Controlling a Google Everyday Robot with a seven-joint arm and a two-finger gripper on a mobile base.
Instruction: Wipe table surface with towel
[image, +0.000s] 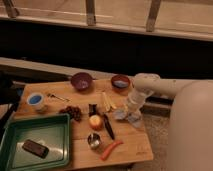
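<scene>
The table surface is a light-brown wooden top filling the lower middle of the camera view. The towel, a small pale blue-grey cloth, is crumpled near the table's right edge. My gripper comes down from the white arm on the right and is shut on the towel, holding it a little above the wood. The fingertips are buried in the cloth.
A green tray holding a dark block fills the front left. Also on the table are a white cup, purple bowl, blue bowl, yellow strips, a round fruit, a metal cup and a red-orange vegetable.
</scene>
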